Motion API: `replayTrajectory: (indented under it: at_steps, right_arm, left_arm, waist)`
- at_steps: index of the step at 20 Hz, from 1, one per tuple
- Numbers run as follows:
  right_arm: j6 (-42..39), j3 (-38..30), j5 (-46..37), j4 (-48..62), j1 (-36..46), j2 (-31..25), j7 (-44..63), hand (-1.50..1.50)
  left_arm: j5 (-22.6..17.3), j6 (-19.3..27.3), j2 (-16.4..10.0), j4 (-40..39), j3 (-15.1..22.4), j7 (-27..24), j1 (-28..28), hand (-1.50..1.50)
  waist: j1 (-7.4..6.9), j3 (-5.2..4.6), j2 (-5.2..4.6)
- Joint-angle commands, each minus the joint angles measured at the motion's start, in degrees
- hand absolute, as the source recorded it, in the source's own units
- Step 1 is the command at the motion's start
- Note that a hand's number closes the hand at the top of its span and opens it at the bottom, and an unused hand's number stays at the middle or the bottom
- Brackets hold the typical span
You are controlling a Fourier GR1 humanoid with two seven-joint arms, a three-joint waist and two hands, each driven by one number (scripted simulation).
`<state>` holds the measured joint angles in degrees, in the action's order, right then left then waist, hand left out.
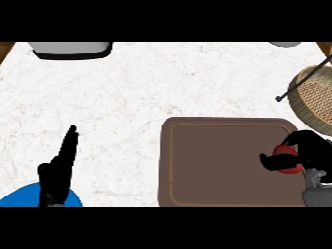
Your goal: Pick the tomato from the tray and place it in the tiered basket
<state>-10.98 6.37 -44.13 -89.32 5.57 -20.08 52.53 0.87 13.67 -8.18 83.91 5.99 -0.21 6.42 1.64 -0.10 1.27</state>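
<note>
The tomato [289,163] is sitting at the right edge of the brown tray [219,160], and the right hand [316,151] is curling its fingers and thumb around it, so only a part of the red skin is showing. I cannot tell if the tomato is touching the tray or is lifted. The tiered basket [328,99] is standing just beyond the tray's far right corner. The left hand [61,168] is resting open, fingers straight, close together, over a blue round object [17,200].
</note>
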Motion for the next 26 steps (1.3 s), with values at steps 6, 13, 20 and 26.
replayTrajectory:
  at_steps: [6,13,20,26]
  right_arm:
    - [1.8,-20.3,10.9,-11.1,-18.9,-14.3,-14.9,1.5]
    - [6.2,-37.1,22.6,-28.0,-21.1,-11.0,-12.1,1.5]
    - [-2.5,-51.2,29.3,-43.1,-19.6,-20.3,-4.6,1.5]
    - [-10.2,-60.3,37.8,-41.6,-13.8,-28.6,3.9,1.5]
  left_arm:
    - [0.3,0.4,0.2,-1.7,-0.6,3.9,-1.2,0.0]
    - [-0.9,-0.9,-0.8,-0.6,-1.5,0.6,4.4,0.0]
    - [0.6,0.2,0.4,-1.4,-0.8,3.2,-0.7,0.0]
    - [1.6,-0.1,1.8,-3.3,0.4,3.7,-3.0,0.0]
  waist:
    - [0.34,0.09,-1.03]
    - [1.98,-0.03,-0.31]
    - [0.37,0.0,-0.9]
    - [-0.85,0.03,-1.15]
